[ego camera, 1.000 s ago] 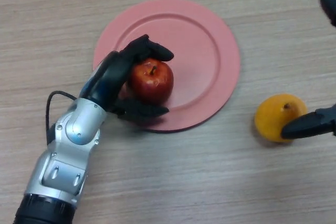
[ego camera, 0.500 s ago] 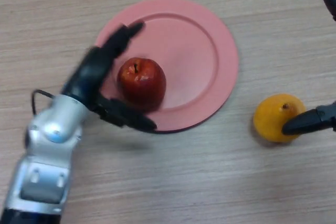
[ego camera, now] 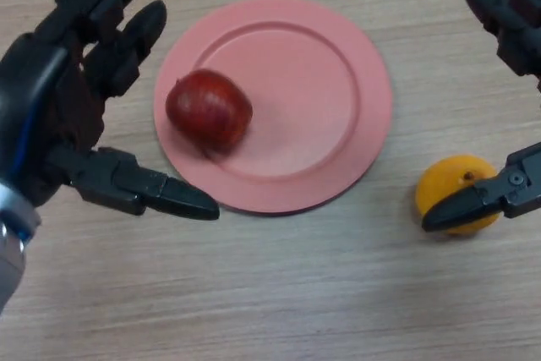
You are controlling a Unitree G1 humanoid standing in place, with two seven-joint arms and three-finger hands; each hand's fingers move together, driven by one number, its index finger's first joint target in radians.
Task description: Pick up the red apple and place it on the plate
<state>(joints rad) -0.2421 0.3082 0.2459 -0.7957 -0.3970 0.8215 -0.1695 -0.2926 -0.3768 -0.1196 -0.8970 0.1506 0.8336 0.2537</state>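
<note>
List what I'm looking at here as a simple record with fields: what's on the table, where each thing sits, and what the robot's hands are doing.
Surface: wooden table
Plate: pink plate, round, flat on the table
Red apple: red apple lying on the plate's left part, held by nothing
Other fruit: orange fruit on the table, right of the plate, off it
Left hand: left hand open, fingers spread, left of the plate, clear of the apple
Right hand: right hand at the right edge, open, one fingertip over the orange fruit
Task state: apple is on the plate

The plate [ego camera: 338,124] lies bare right of the red apple [ego camera: 209,110]; the left robot hand [ego camera: 59,107] crowds its left rim; an orange [ego camera: 456,196] blocks the tabletop [ego camera: 296,293] beside the right robot hand [ego camera: 507,192].
</note>
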